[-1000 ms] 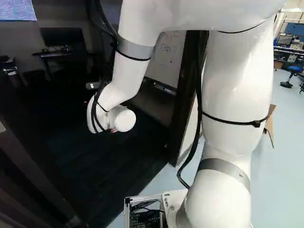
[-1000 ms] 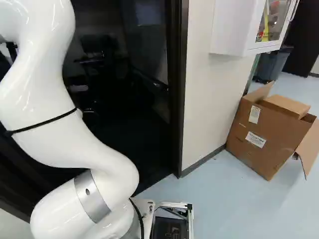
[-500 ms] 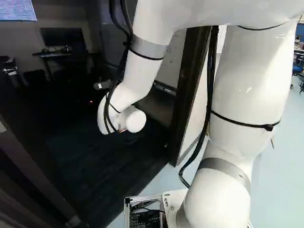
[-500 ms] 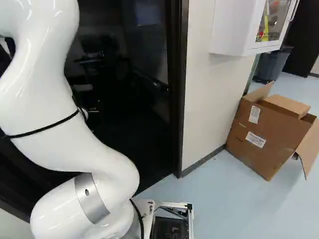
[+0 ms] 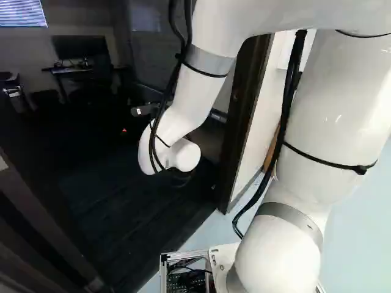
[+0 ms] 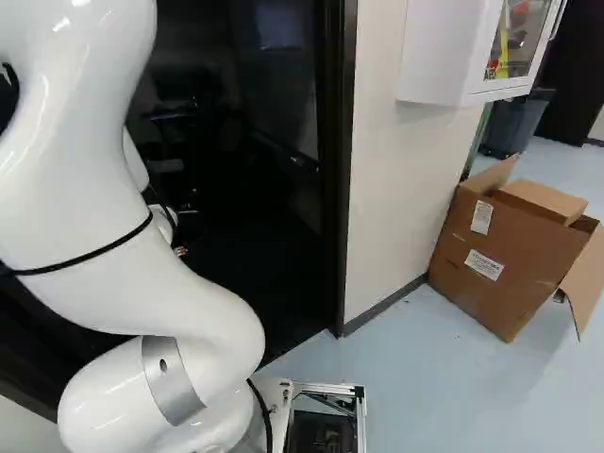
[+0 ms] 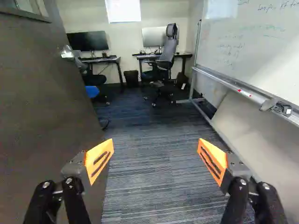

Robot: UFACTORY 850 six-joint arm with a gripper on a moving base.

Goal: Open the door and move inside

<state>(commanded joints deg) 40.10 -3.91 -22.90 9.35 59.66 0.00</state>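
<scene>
The door [image 7: 42, 102] stands open, its dark panel running close beside one finger in the wrist view, with the metal handle [image 7: 67, 52] farther ahead. Dark parts of my gripper [image 5: 181, 177] show faintly to the upper left of the white wrist in the left base view. In the wrist view my gripper [image 7: 155, 156] has its orange pads wide apart, nothing between them, facing the carpeted room. The dark door frame [image 5: 244, 116] rises to the right of the wrist in the left base view, and it also shows in the right base view [image 6: 337, 170].
A whiteboard [image 7: 252, 46] on a metal stand lines the side opposite the door. Desks, monitors and an office chair [image 7: 167, 51] stand at the room's far end. Outside, a white wall cabinet [image 6: 462, 57] hangs above the floor near a cardboard box [image 6: 500, 255].
My arm has swung toward the right of the left base view, bringing the wrist nearer the door frame. The base and the surrounding scene have not shifted.
</scene>
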